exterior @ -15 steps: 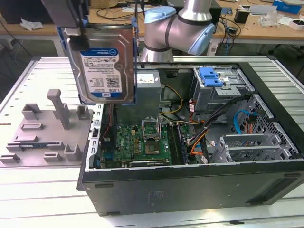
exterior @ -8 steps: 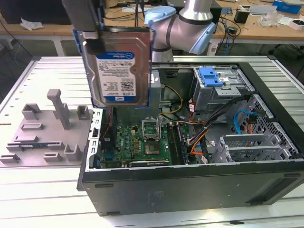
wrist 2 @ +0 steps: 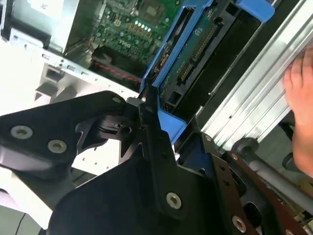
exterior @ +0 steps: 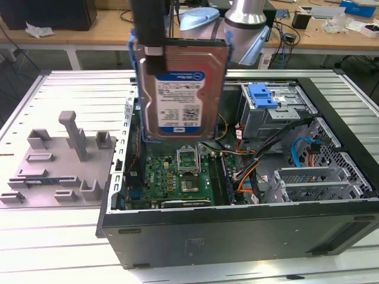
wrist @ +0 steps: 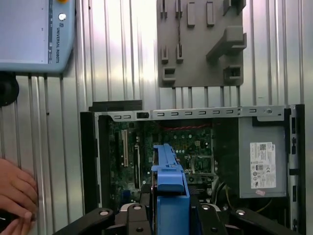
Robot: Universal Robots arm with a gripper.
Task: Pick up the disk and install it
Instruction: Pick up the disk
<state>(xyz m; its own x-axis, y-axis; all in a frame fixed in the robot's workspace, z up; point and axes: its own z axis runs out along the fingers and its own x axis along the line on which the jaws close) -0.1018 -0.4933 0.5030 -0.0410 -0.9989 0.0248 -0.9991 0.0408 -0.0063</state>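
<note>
The disk (exterior: 180, 89), a silver hard drive with a white-and-blue label in a bright blue carrier bracket, hangs upright in the air above the open computer case (exterior: 237, 228). My gripper (exterior: 155, 54) is shut on its upper edge, near the corner on the exterior view's left. In the second wrist view the black fingers (wrist 2: 149, 122) clamp the blue bracket, and the disk's (wrist 2: 195, 54) circuit-board side faces the camera. In the first wrist view the disk (wrist: 168, 178) shows edge-on between the fingers of the gripper (wrist: 168, 213), over the motherboard (wrist: 188, 142).
The metal drive cage with its blue latch (exterior: 263, 94) sits at the case's far side, with cables (exterior: 254, 165) beside it. A grey fixture plate (exterior: 59, 160) lies on the exterior view's left. A person's hand (wrist: 14, 196) rests on the table near the case.
</note>
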